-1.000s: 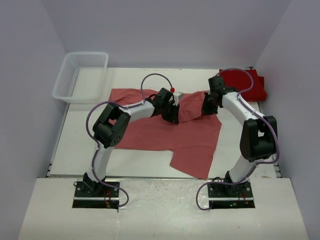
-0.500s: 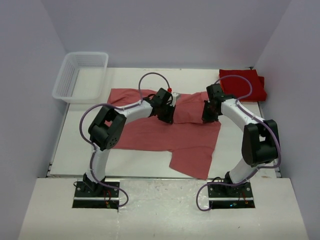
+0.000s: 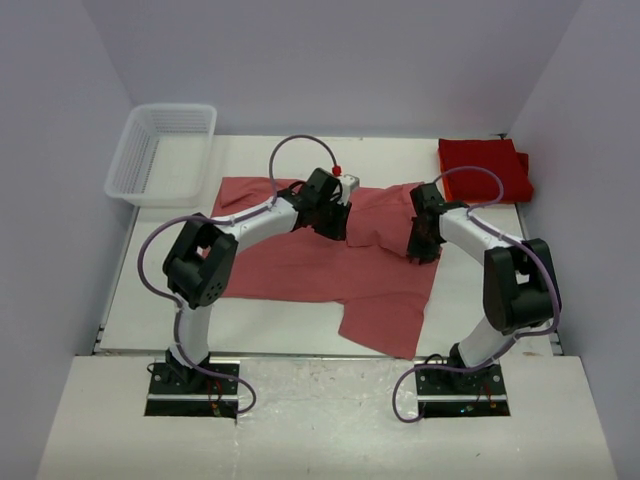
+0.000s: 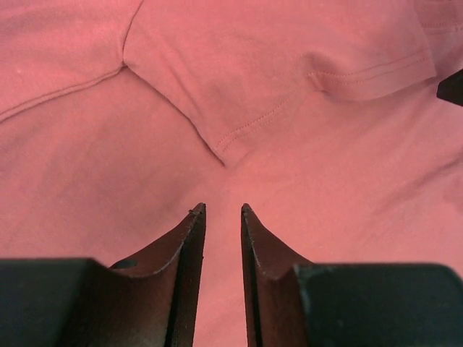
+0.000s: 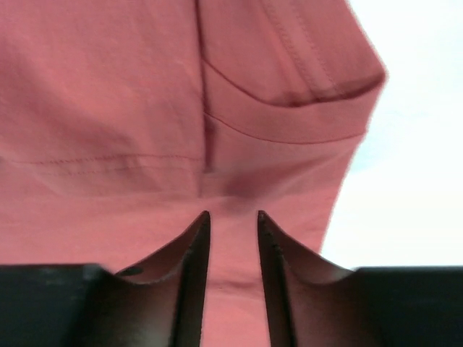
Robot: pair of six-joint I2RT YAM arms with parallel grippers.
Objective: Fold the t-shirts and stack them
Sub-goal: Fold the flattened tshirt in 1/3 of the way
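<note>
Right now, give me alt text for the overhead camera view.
The left gripper and right gripper hang low over a salmon-red t-shirt spread on the table. A folded red stack lies far right; a white basket far left.

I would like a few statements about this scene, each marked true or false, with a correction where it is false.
1. The salmon shirt lies spread on the table. True.
2. The folded red shirts are in the basket. False: they lie at the table's far right corner; the basket stands at the far left.
3. Both grippers are over the salmon shirt. True.
4. The right gripper is clamped on a sleeve. False: its jaws stand apart with nothing between them.
5. The left gripper holds a red shirt. False: it holds nothing.
</note>
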